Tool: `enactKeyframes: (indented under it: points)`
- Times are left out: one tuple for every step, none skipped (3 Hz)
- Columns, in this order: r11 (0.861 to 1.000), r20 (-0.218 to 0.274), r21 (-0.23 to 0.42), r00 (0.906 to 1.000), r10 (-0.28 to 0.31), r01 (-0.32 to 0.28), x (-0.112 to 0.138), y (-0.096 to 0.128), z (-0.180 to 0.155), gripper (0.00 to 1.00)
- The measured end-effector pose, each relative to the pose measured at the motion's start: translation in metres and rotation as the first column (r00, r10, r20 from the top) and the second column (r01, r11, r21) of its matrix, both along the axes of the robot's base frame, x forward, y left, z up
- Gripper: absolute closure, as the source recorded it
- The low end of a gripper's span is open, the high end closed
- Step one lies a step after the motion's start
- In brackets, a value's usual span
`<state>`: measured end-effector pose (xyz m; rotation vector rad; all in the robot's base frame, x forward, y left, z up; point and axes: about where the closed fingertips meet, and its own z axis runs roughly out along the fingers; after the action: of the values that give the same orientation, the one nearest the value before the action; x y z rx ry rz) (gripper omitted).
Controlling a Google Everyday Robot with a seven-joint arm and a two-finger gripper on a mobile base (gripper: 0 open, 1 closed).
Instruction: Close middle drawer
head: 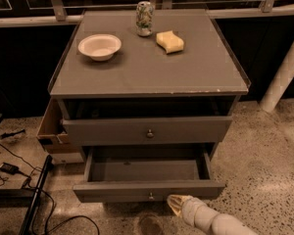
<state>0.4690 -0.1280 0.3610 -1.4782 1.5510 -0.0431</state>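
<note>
The middle drawer (117, 190) stands pulled well out, at 6 o'clock from the cabinet top (147, 70). The gripper (177, 202) sits low at 5 o'clock from the drawer's knob (151, 196), just beside the front's lower edge; whether it is parted or clamped I can't make out. Up top, a bowl (99, 46) lies at 10 o'clock, a can (144, 18) at 12, and a sponge (170, 41) at 1.
</note>
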Motion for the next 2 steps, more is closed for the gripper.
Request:
enactKeyframes:
  points:
    - [1.0, 0.065, -0.002, 0.9975, -0.028, 0.028, 0.028, -0.001, -0.001, 1.0]
    - [0.999, 0.101, 0.001, 0.9942, -0.038, 0.038, 0.047, 0.001, 0.002, 1.0]
